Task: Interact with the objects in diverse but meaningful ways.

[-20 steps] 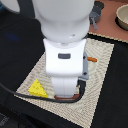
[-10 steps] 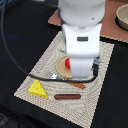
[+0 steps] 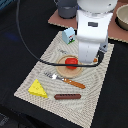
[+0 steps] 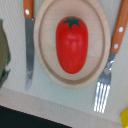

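Observation:
An oval red tomato lies in the middle of the tan plate. The yellow holed cheese wedge sits on the placemat's near corner, at the exterior view's left. A thin brown sausage lies near the cheese. The light blue carton stands at the mat's far edge. My gripper hangs above the plate's right side, raised off the tomato. Its fingers are hidden behind the white hand and do not show in the wrist view.
An orange-handled fork and a knife flank the plate on the woven placemat. A grey pot and a bowl stand on a reddish-brown placemat at the back. A black cable loops over the mat.
The arm has drawn back level toward the exterior view's upper right. The plate, the tomato and the fork, covered a second ago, now show.

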Robot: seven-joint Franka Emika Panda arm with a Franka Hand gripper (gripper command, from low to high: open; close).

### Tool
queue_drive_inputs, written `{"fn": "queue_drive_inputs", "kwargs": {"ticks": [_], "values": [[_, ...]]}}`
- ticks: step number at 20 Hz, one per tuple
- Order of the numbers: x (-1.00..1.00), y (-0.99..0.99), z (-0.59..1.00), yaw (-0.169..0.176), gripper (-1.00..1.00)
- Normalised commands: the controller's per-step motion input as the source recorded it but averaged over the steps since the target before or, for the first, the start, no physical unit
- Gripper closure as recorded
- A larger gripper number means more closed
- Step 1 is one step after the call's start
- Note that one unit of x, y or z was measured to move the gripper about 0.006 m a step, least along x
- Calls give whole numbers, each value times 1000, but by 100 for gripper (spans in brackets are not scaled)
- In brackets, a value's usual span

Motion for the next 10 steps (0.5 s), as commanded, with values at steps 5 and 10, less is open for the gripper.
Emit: {"fn": "queue_drive_inputs", "kwargs": {"ticks": [5, 10], "values": [[-455, 3, -497, 0, -100], [-422, 3, -422, 0, -100]]}}
